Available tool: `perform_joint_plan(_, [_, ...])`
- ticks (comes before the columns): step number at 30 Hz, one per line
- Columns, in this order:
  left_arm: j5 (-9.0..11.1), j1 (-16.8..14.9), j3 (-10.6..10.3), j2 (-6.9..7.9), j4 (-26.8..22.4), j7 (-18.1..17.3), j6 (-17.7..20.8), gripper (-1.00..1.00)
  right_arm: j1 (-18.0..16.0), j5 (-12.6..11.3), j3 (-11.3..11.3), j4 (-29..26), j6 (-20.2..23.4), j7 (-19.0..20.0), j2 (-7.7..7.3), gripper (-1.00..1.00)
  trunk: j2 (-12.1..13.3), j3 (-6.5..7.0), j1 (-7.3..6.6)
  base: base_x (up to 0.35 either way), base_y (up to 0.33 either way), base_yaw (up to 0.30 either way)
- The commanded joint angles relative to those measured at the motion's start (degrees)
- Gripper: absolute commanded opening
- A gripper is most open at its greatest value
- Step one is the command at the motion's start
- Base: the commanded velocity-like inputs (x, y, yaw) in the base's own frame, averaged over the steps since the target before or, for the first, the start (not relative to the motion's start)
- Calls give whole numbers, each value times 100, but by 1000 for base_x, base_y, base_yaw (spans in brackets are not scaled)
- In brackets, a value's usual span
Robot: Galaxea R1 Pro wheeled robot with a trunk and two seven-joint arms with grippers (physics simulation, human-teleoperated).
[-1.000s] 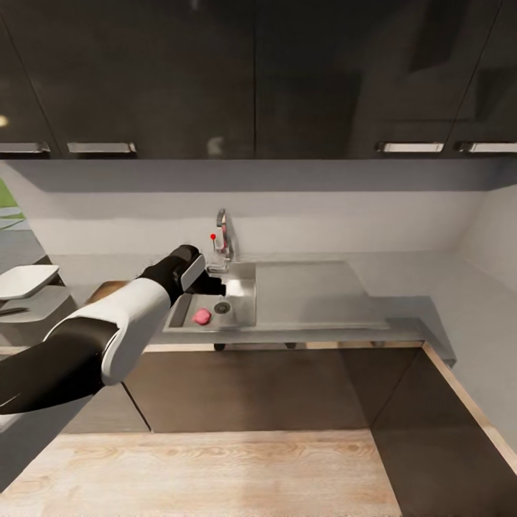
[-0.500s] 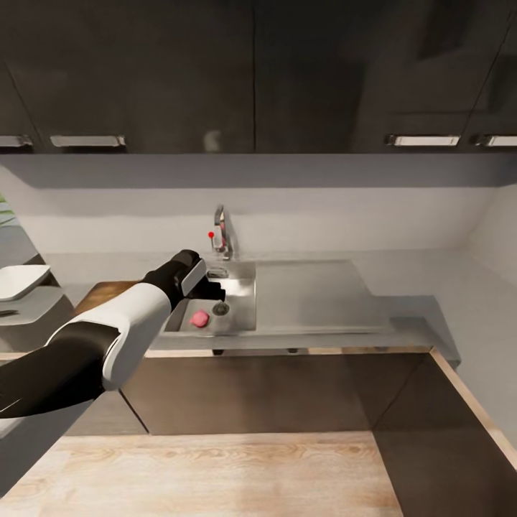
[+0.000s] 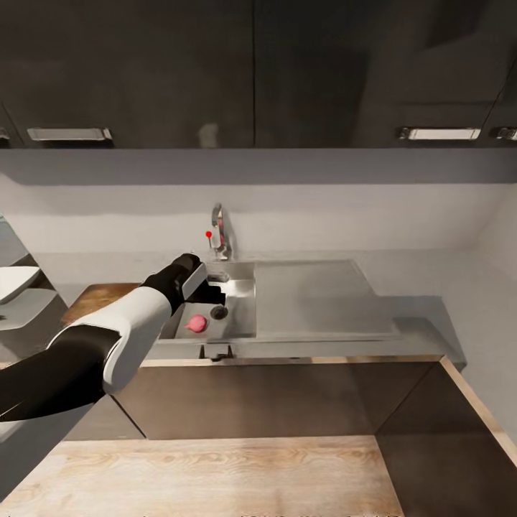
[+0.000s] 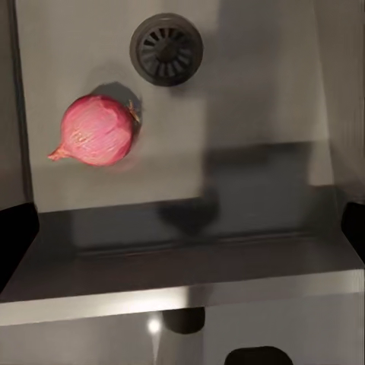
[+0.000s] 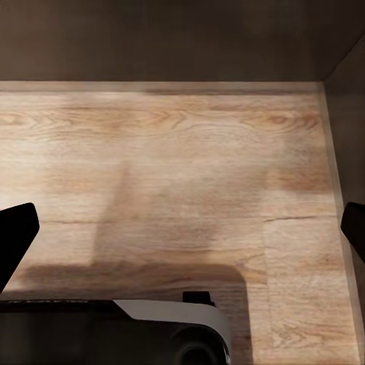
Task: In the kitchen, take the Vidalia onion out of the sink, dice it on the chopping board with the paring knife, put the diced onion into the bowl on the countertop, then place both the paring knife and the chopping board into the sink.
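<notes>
Onion (image 4: 95, 131): one, pinkish-red, round with a pointed tip and a small root tuft. Lies loose on the floor of the sink (image 3: 244, 283), just beside the dark drain (image 4: 166, 49), not touching it. Judged light, firm and smooth-skinned; being round it is likely to roll or squirt out under a skewed pinch. Best taken across its widest part, fingers either side, clear of the tapering tip.

Left gripper (image 3: 208, 286): poised above the basin, over the near part of the sink and apart from the onion. In the left wrist view the dark fingers show at both edges of the picture, spread wide, nothing between them.

Right gripper (image 5: 182, 228): hangs over the wooden floor (image 5: 182, 152); fingers spread wide, empty.

Chopping board (image 3: 97, 300): brown, on the tabletop (image 3: 424, 287) beside the sink, partly hidden by the left arm.

Bowl (image 3: 14, 281): white, at the far left edge of the head view.

Tap (image 3: 217, 237): chrome, red dot, behind the basin.

Change since a second ago: the whole head view has shifted, so the camera moved. The arm sits much as it did over the basin; the onion lies in the same spot by the drain.
</notes>
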Motion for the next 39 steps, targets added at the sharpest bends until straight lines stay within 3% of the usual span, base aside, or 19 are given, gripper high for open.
perform_joint_plan(1, [61, 18, -32, -1, -6, 43, 21, 100, 1, 61, -24, -9, -4, -21, 8, 100, -12, -19, 3, 18, 0, 0])
perform_joint_plan(24, [61, 113, -23, 9, -8, 57, 21, 100, 1, 61, -23, -9, 3, -21, 12, 100, -12, -228, 3, 2, 0, 0])
perform_joint_plan(32, [61, 117, 287, 25, -6, 93, 21, 100, 1, 61, -23, -9, 3, -22, 10, 100, -12, -301, 3, 0, 0, 0])
perform_joint_plan(36, [61, 117, 348, 27, -10, 506, 21, 100, 1, 61, -23, -9, 3, -21, 12, 100, -12, -338, 3, 0, 0, 0])
perform_joint_plan(39, [65, 119, 509, 19, -17, 937, 1, 100, 1, 61, -22, -9, 3, -22, 13, 100, -12, -365, 3, 0, 0, 0])
